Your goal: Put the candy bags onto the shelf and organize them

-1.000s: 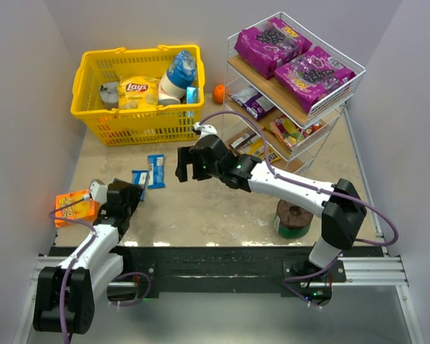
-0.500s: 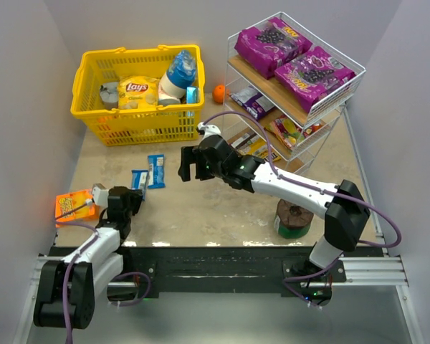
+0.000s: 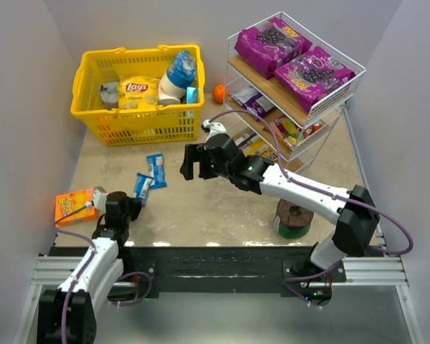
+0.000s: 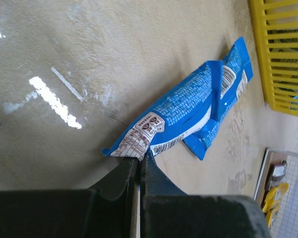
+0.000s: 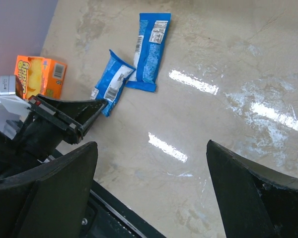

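The nearer blue candy bag (image 4: 184, 109) lies near left on the worktop (image 4: 64, 49), its crimped end pinched by my closed left tool (image 4: 140, 157). With so thin a hold, I should lift slowly. My right tool (image 5: 151, 148) hangs wide open.

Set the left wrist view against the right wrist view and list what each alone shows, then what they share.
Left wrist only: the yellow basket wall and a corner of the shelf. Right wrist only: the orange box and the right pincer, wide open. Both: the left pincer shut on an end of the nearer blue packet, the second blue packet touching it, and the table.
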`<state>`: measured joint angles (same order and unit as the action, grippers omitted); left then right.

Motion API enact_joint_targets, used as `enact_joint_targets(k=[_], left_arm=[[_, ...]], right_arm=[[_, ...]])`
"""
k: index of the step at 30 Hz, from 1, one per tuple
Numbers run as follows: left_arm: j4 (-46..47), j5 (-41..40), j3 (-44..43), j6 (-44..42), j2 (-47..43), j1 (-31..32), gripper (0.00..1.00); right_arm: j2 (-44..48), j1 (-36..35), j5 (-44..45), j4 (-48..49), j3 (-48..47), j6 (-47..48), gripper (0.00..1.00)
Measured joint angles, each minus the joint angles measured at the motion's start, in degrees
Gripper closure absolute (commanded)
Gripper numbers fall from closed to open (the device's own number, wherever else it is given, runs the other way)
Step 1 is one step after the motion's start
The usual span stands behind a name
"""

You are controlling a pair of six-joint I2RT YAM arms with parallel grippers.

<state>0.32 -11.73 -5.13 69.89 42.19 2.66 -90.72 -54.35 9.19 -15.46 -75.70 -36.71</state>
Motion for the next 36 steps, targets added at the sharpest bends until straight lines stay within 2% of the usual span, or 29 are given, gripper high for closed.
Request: enact_joint_targets(k=[8, 15, 20, 26, 32, 36], left_arm=[[-8.15, 5.27, -6.58, -5.88, -7.56, 0.0, 1.0], [-4.85, 15.26, -8.87, -8.63, -6.51, 0.0, 1.0], [4.04, 24.63, -8.76, -9.86, 1.73, 1.42, 1.0], [15.21, 28.87, -8.74, -10.4, 12.09, 11.78, 1.0], [28.04, 27.78, -9.03, -4.52, 26.49, 21.84, 1.0], [30.67, 23.19, -13.18, -0.2, 34.75, 28.7, 1.0]], right_arm=[[3.5, 0.0, -1.27, -0.48, 0.2, 0.09, 0.06], [8.85, 0.0, -1.42, -1.25, 0.2, 0.74, 0.06], [11.61, 0.0, -1.18, -1.66, 0.55, 1.38, 0.06], [13.79, 0.0, 0.37, -4.13, 4.04, 1.64, 0.07], [17.7, 0.0, 1.46, -7.52, 5.77, 1.79, 0.06], [22.27, 0.0, 2.05, -7.93, 5.77, 1.99, 0.06]])
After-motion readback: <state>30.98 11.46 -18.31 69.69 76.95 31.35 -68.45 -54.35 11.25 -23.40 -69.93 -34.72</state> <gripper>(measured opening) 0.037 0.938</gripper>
